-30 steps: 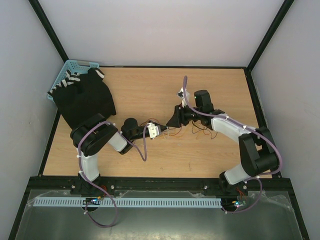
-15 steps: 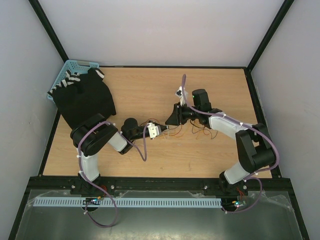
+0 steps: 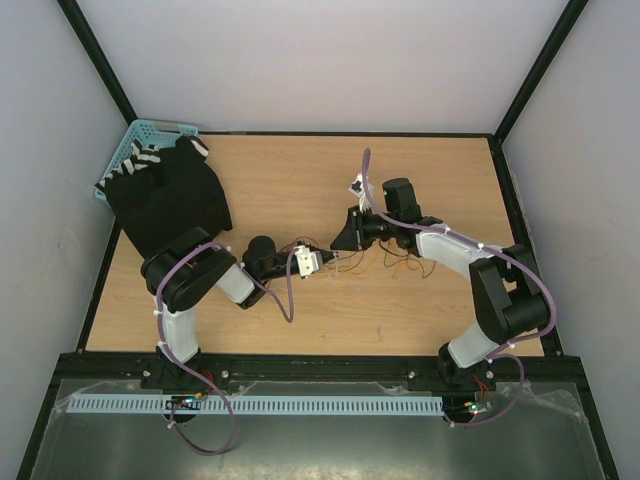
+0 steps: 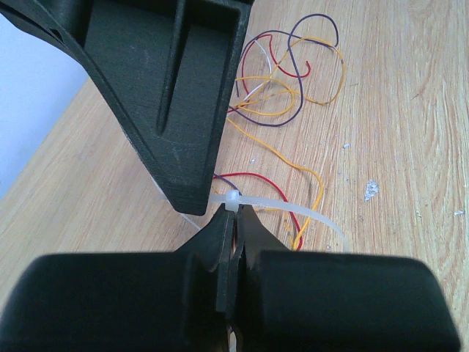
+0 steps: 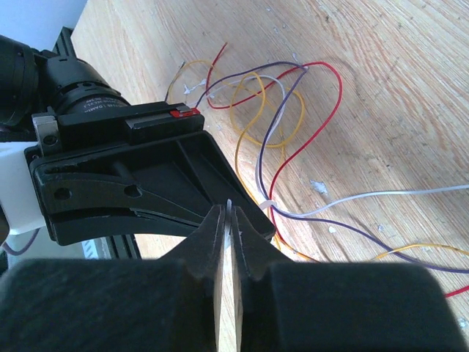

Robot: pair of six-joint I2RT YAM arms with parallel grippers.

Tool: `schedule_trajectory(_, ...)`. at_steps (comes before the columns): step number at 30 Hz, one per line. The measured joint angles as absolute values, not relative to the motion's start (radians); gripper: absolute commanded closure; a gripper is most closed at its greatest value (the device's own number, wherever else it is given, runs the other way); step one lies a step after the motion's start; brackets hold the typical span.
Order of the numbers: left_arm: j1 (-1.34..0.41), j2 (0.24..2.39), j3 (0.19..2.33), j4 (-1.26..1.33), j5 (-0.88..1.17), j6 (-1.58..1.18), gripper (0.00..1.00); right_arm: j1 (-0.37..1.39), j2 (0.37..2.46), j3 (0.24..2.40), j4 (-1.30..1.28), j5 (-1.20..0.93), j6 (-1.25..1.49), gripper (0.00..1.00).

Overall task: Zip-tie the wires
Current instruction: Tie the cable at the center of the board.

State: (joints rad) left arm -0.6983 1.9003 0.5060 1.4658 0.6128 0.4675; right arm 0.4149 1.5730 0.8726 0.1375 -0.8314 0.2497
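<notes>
Bench (image 3: 300,170): wood, walled on three sides. Black cloth (image 3: 170,195) at the left rear covers most of a blue basket (image 3: 150,130); only its far rim and one corner show.

Both arms meet near mid-bench. The left tool (image 3: 326,261) and right tool (image 3: 344,238) are tip to tip, and the overhead view is too small to show what lies between them.

Wires (image 4: 282,81): loose loops of red, yellow, purple and white, flat on the bench just beyond the tools. Some run off the right edge of the right wrist view.

Zip tie (image 4: 256,201): pale strip at the tool tips, low over the bench.
- Left tool is clenched on it just behind the small head. One end curves away right; the other passes behind the right tool's finger and is lost.
- Right tool is clamped shut on a thin white sliver of the same strip.
- In the right wrist view a small white band pinches several wires together. Whether the loop is fully closed cannot be made out.
</notes>
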Motion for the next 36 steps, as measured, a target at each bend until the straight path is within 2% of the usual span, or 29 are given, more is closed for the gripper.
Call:
schedule_trajectory(5, -0.698, 1.905, 0.506, 1.465, 0.612, 0.467, 1.00, 0.416, 1.574, 0.873, 0.137, -0.837, 0.250, 1.00)
schedule_trajectory(26, -0.704, 1.905, 0.511, 1.470, 0.621, 0.467, 1.00, 0.405, 1.630, 1.048, 0.107, -0.807, 0.250, 1.00)
schedule_trajectory(29, -0.704, 1.905, 0.511, 1.470, 0.620, 0.467, 1.00, 0.403, 1.640, 1.063, 0.105, -0.803, 0.246, 0.72)
schedule_trajectory(31, -0.704, 1.905, 0.511, 1.470, 0.620, 0.467, 1.00, 0.401, 1.640, 1.063, 0.096, -0.802, 0.238, 0.61)
schedule_trajectory(33, -0.704, 1.905, 0.511, 1.470, 0.620, 0.465, 1.00, 0.400, 1.638, 1.055, 0.091, -0.799, 0.225, 0.56)
schedule_trajectory(36, -0.704, 1.906, 0.511, 1.470, 0.620, 0.463, 1.00, 0.400, 1.623, 1.015, 0.084, -0.796, 0.212, 0.55)
